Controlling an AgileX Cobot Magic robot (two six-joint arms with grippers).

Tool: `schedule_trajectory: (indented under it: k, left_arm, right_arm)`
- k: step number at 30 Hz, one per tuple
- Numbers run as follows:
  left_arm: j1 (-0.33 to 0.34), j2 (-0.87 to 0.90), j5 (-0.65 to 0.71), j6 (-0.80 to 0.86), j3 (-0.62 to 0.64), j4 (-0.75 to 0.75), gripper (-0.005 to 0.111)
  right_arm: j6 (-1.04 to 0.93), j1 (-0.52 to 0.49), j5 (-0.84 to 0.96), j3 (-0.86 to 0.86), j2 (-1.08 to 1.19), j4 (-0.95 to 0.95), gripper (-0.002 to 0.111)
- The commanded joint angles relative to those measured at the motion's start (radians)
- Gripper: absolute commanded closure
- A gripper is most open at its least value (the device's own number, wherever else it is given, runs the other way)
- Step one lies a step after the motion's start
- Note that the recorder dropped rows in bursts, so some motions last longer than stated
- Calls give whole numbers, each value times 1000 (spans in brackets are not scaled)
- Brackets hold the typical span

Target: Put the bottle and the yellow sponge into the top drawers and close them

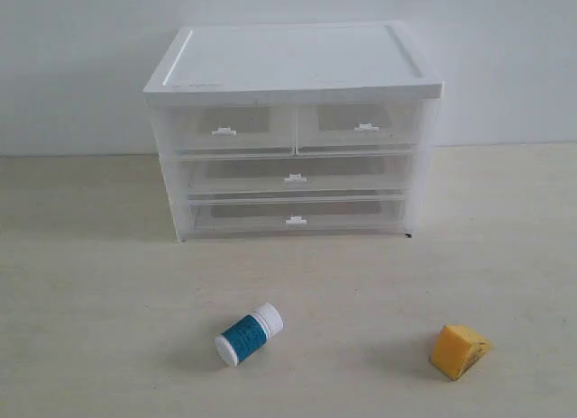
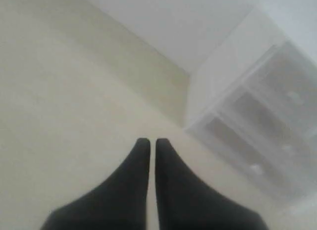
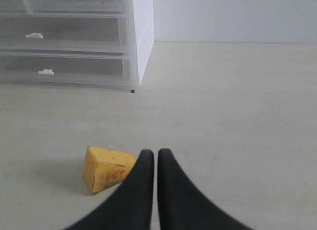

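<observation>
The bottle [image 1: 249, 334], white with a teal label, lies on its side on the table in front of the drawer unit. To its right lies the yellow sponge [image 1: 459, 350], a wedge. Both top drawers, left [image 1: 233, 128] and right [image 1: 359, 124], are pushed in. Neither arm shows in the exterior view. In the left wrist view my left gripper [image 2: 153, 141] is shut and empty above bare table, with the drawer unit [image 2: 257, 121] off to one side. In the right wrist view my right gripper [image 3: 153, 152] is shut and empty, well above the table, with the sponge [image 3: 106, 168] ahead, below and to the left.
The white-topped drawer unit [image 1: 293, 67] stands at the back against a pale wall. Two full-width drawers, the upper [image 1: 295, 177] and the lower [image 1: 296, 218], sit shut under the top pair. The table [image 1: 90, 301] is pale wood.
</observation>
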Motion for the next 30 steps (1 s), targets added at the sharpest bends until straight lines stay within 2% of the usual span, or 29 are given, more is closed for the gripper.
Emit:
schedule_trajectory:
  k: [1,12,15,19,21,23,25,27,28,30]
  left_arm:
    - [-7,-1,3,-110,4,-298,103]
    - [-7,-1,-30,-95,4,-294,103]
    - [-7,-1,-95,-95,4,-298,103]
    - [-8,-1,-97,-75,4,-410,103]
    - [-8,-1,-127,41,4,-555,103]
    - [-8,-1,-180,256,-12,-704,103]
    - [-8,-1,-258,507,-69,-860,103]
    - [-8,5,-308,652,-160,-975,103]
    - [-8,20,-305,685,-205,-991,103]
    - [-8,104,-200,730,-338,-989,103]
  right_arm:
    - [-3,-4,-6,0,-5,-6,108]
    - [-3,-4,-6,0,-5,-6,108]
    - [-3,-4,-6,0,-5,-6,108]
    - [-3,-4,-6,0,-5,-6,108]
    - [-3,-4,-6,0,-5,-6,108]
    - [-3,-4,-6,0,-5,-6,108]
    - [-3,-4,-6,0,-5,-6,108]
    - [-3,-4,-6,0,-5,-6,108]
    - [-3,-4,-6,0,-5,-6,108]
    - [-3,-4,-6,0,-5,-6,108]
